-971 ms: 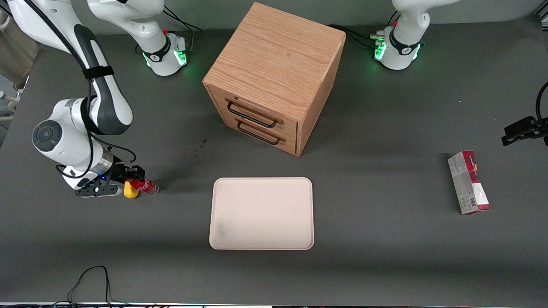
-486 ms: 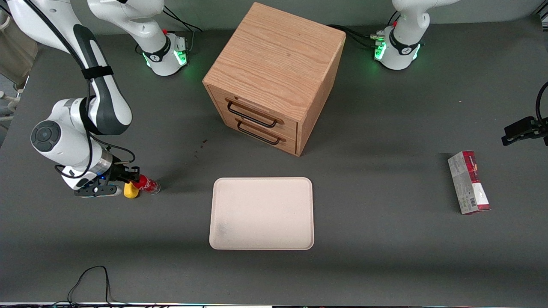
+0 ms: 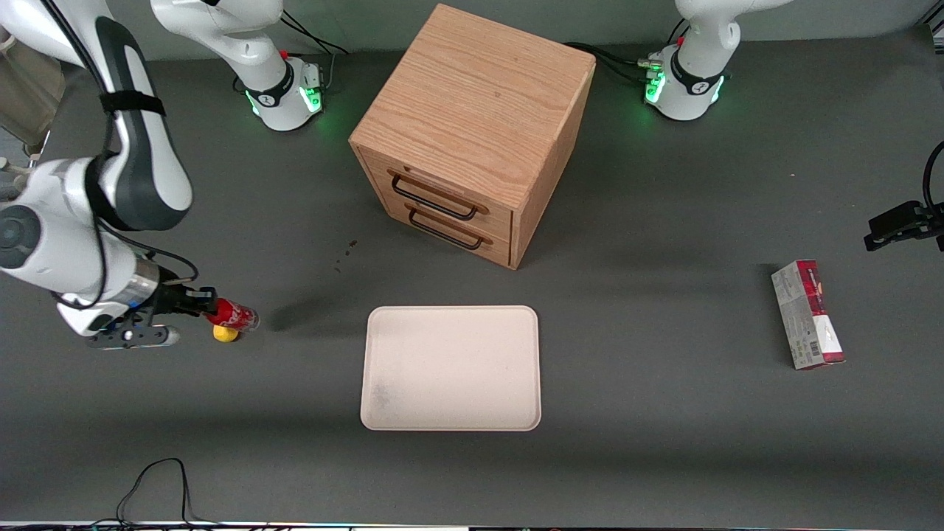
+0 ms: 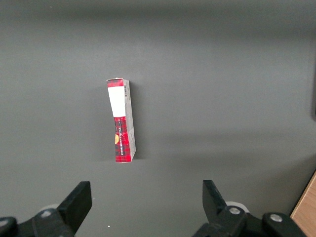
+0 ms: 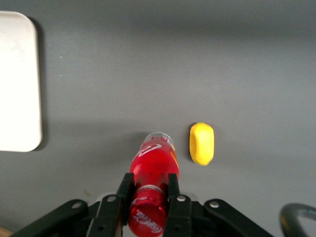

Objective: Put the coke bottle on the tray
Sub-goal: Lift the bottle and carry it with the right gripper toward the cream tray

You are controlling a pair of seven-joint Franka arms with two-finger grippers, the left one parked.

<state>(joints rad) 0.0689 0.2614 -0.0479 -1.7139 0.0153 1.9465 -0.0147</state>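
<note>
End effector: the end effector point(image 3: 198, 305) hangs at the working arm's end of the tabletop point(image 3: 664, 413), its two fingers point(image 5: 174, 190) clamped on the neck of the coke bottle point(image 3: 231, 315), just under the red cap.
Coke bottle: held upright with its clear base pointing down at the tabletop; it appears raised off the tabletop (a shadow lies apart from it in the wrist view).
Tray: the tray point(image 3: 451, 367) lies flat and bare in front of the wooden drawer cabinet point(image 3: 472, 133), well apart from the bottle.
Neighbour: a small yellow lump point(image 3: 225, 333) sits just beside the bottle, on the tabletop.
Step in hand: lifting the bottle off the tabletop, by the look of it.
Doing it well: lift clear of the yellow lump first, travel level over the low rim, then set down near the tray's middle before opening, since a tall bottle stood upright may tip.
</note>
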